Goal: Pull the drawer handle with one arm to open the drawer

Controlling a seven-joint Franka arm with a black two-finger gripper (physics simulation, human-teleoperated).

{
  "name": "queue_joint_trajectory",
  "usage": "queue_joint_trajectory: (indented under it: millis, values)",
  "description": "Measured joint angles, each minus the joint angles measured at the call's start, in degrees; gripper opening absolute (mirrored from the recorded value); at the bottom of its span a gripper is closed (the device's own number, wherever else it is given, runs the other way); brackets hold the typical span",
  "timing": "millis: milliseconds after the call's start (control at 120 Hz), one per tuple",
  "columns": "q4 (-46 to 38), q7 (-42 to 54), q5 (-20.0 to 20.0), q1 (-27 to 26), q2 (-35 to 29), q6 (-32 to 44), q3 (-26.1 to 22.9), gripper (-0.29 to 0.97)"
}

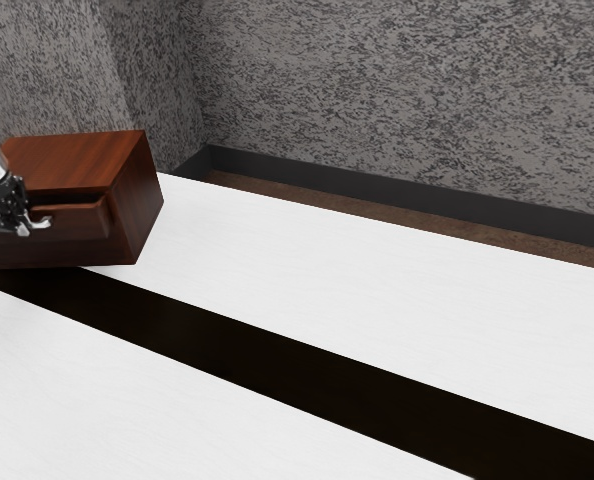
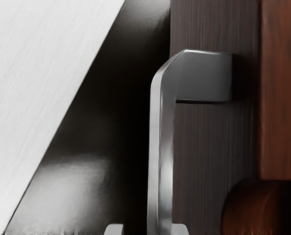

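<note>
A dark red-brown wooden drawer box (image 1: 77,165) stands on the white table at the exterior view's far left. Its drawer front (image 1: 72,228) faces the black gap between the tables and carries a silver bar handle (image 1: 39,222). My gripper (image 1: 19,224) is at that handle. In the wrist view the handle (image 2: 161,147) runs along the dark drawer front (image 2: 211,156), and two grey fingertips (image 2: 114,229) flank it at the lower edge. One fingertip stands apart from the bar, the other is against it. I cannot tell how far the drawer is out.
Two white tabletops (image 1: 397,290) lie side by side with a black gap (image 1: 277,360) between them. A speckled grey wall (image 1: 407,90) with a dark baseboard runs behind. The drawer box sits near the far corner.
</note>
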Motion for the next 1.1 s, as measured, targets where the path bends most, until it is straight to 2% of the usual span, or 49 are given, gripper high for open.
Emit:
queue_joint_trajectory:
  millis: [1100]
  values:
    - [-11.1, 0.2, 0.1, -0.1, -9.3, -1.7, 0.4, -0.03]
